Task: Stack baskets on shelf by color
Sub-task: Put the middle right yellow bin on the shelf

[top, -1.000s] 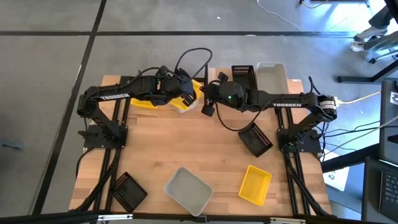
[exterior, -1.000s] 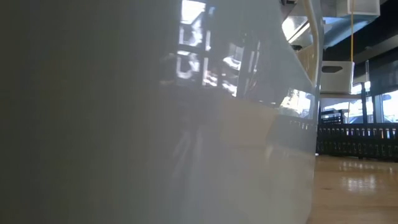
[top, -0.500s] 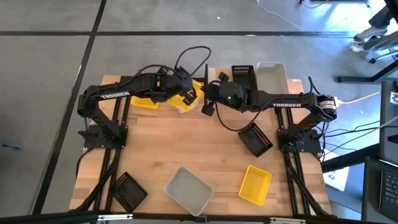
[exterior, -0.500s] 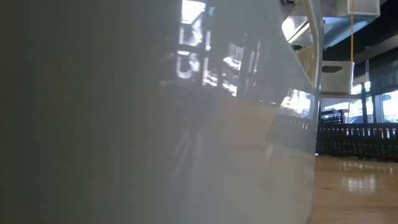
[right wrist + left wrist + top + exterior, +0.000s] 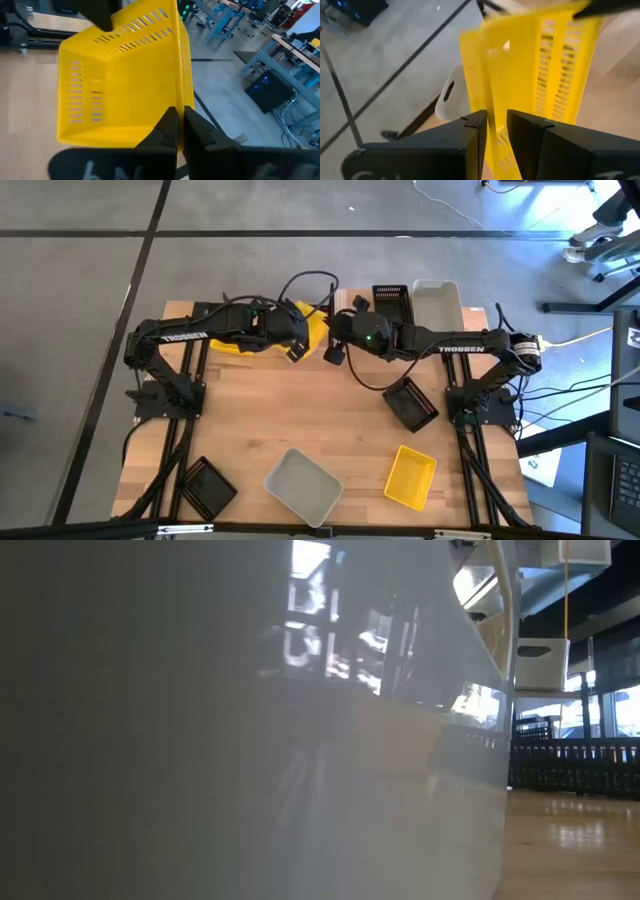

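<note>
Two grippers on one yellow basket at far centre of table — left gripper part open around its wall, right gripper clamped on its rim. Second yellow basket left of it, half under left arm. Black basket and translucent basket far right. Near edge: black basket, translucent basket, yellow basket; black basket mid-right. Low view blocked by whitish basket wall.

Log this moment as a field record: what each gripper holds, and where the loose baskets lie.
held item: yellow basket, tilted, at the table's far edge
left gripper: part open around its wall
right gripper: shut on its rim
loose on table: three black baskets, second yellow basket, two whitish baskets
low view: blocked by a pale surface
</note>
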You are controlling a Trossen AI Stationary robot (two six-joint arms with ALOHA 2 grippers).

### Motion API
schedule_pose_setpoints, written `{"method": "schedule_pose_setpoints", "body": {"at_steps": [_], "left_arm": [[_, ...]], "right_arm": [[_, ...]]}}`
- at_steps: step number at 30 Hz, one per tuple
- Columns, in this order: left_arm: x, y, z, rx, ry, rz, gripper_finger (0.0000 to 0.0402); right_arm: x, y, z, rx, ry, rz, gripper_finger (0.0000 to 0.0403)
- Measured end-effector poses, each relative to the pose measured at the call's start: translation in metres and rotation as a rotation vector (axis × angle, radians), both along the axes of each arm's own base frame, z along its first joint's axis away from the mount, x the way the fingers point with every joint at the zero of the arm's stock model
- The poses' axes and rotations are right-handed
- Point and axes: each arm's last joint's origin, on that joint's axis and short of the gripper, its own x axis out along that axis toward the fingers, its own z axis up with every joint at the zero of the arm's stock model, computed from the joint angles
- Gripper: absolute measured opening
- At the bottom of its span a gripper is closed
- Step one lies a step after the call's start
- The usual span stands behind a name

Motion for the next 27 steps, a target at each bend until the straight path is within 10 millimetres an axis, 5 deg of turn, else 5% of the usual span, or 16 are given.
{"method": "schedule_pose_setpoints", "body": {"at_steps": [8, 19, 27], "left_arm": [[-0.004, -0.009, -0.004, -0.065, 0.031, -0.014, 0.0063], [-0.028, -0.033, 0.033, -0.059, -0.082, -0.096, 0.0063], [-0.043, -0.041, 0.053, -0.031, -0.152, -0.112, 0.0063]], "right_arm": [[-0.001, -0.007, 0.0, -0.005, -0.001, -0.028, 0.0002], [-0.003, -0.014, 0.002, -0.051, 0.033, -0.033, 0.0002], [-0.011, -0.011, 0.047, -0.015, 0.11, 0.059, 0.0002]]}}
